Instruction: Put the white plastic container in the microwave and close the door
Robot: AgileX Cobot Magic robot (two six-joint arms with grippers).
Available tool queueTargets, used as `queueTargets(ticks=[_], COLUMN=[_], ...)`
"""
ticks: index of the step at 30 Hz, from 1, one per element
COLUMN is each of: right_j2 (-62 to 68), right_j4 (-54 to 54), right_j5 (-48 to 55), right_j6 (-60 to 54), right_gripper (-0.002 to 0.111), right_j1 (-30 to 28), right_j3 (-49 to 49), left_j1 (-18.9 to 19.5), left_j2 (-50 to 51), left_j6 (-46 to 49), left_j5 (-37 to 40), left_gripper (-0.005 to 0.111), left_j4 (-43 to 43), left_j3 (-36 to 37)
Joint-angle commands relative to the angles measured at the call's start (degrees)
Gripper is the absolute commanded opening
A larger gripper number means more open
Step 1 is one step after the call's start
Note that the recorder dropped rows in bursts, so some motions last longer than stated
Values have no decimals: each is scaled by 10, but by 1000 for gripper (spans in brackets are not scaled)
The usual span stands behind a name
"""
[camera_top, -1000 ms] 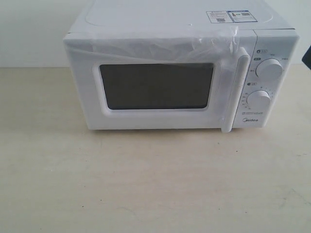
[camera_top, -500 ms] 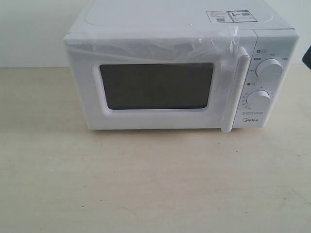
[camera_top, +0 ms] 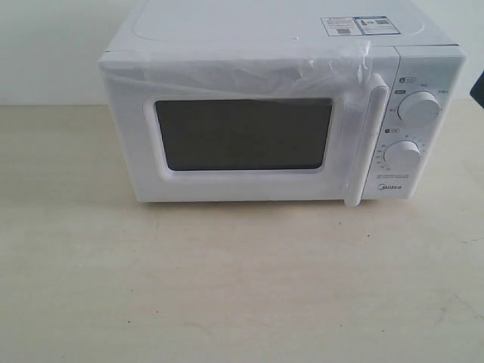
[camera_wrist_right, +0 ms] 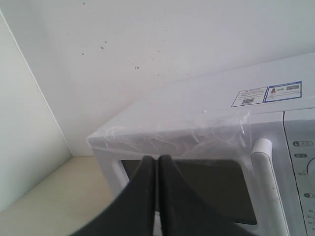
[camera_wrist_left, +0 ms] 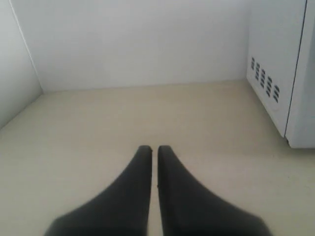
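Note:
The white microwave (camera_top: pixel 280 106) stands at the back of the table with its door (camera_top: pixel 242 136) closed, crinkled film across the top and the bar handle (camera_top: pixel 364 140) upright. The white plastic container is out of view. My left gripper (camera_wrist_left: pixel 151 148) is shut and empty, low over bare table beside the microwave's vented side wall (camera_wrist_left: pixel 269 83). My right gripper (camera_wrist_right: pixel 157 158) is shut and empty, held in front of the microwave (camera_wrist_right: pixel 206 128), facing the door window (camera_wrist_right: pixel 197 187). In the exterior view neither gripper shows; only a dark sliver (camera_top: pixel 478 89) sits at the right edge.
The pale wooden table (camera_top: pixel 227 287) stretches in front of the microwave. White walls enclose the back and the left side (camera_wrist_left: pixel 15 59). Two knobs (camera_top: pixel 418 107) sit on the microwave's right panel, and stickers (camera_top: pixel 360 25) lie on its top.

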Motion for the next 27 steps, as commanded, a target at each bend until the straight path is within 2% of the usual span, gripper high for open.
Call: queueTargets(ticks=[1, 5, 24, 25, 27], right_j2=[-2, -2, -3, -3, -10], right_j4=[-2, -2, -1, -1, 1], right_j5=[0, 0, -4, 4, 65], right_j6=[-3, -3, -25, -24, -17], right_gripper=[0, 0, 0, 0, 0], right_j1=[3, 3, 3, -8, -71], right_j3=[3, 3, 4, 6, 18], left_j1=[2, 1, 1, 1, 1], left_j2=[-1, -1, -1, -1, -1], left_j6=[-6, -29, -28, -28, -28], left_j5=[22, 24, 24, 24, 24], left_gripper=[4, 4, 4, 4, 4], left_j4=[-5, -21, -24, -24, -24], left_j3=[2, 2, 2, 2, 2])
